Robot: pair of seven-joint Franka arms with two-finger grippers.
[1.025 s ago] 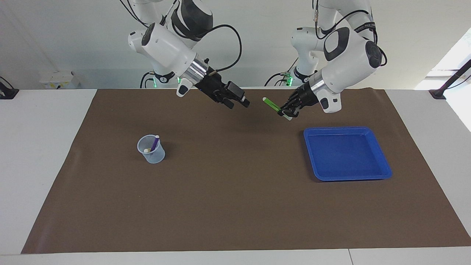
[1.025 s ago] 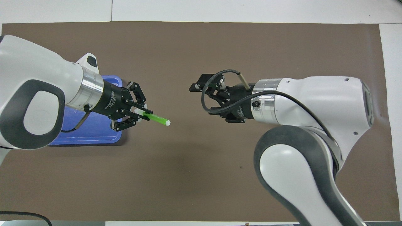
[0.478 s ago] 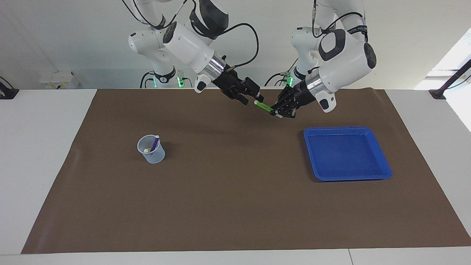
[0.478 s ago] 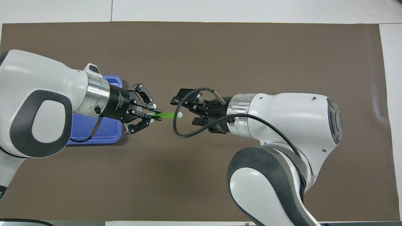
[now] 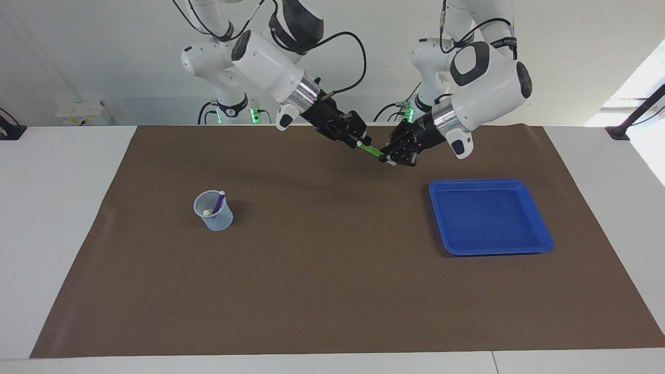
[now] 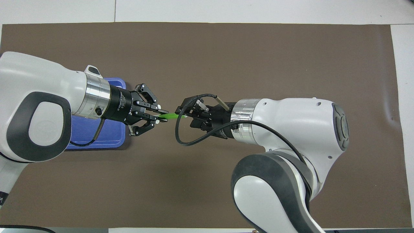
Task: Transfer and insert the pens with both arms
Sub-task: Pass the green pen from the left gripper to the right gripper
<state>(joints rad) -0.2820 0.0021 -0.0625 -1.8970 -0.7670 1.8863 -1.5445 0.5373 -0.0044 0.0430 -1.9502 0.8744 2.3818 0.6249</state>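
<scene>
My left gripper [image 5: 388, 156] is shut on the green pen [image 5: 370, 150] and holds it in the air over the mat, nearer to the robots than the blue tray. The pen's pale end points at my right gripper [image 5: 359, 139], which has come up around that end. In the overhead view the green pen [image 6: 169, 116] bridges the left gripper [image 6: 160, 116] and the right gripper [image 6: 184, 115]. The purple pen [image 5: 218, 201] stands in a clear cup [image 5: 213, 212] toward the right arm's end. A pale pen end lies beside it in the cup; no yellow body shows.
The blue tray [image 5: 488, 215] lies toward the left arm's end with nothing in it; it is partly under the left arm in the overhead view [image 6: 93, 139]. A brown mat [image 5: 332, 291] covers the table. The right arm hides the cup in the overhead view.
Both grippers have moved toward each other over the mat. The right gripper has closed the gap and now reaches the green pen's pale end. The left gripper still holds the pen.
</scene>
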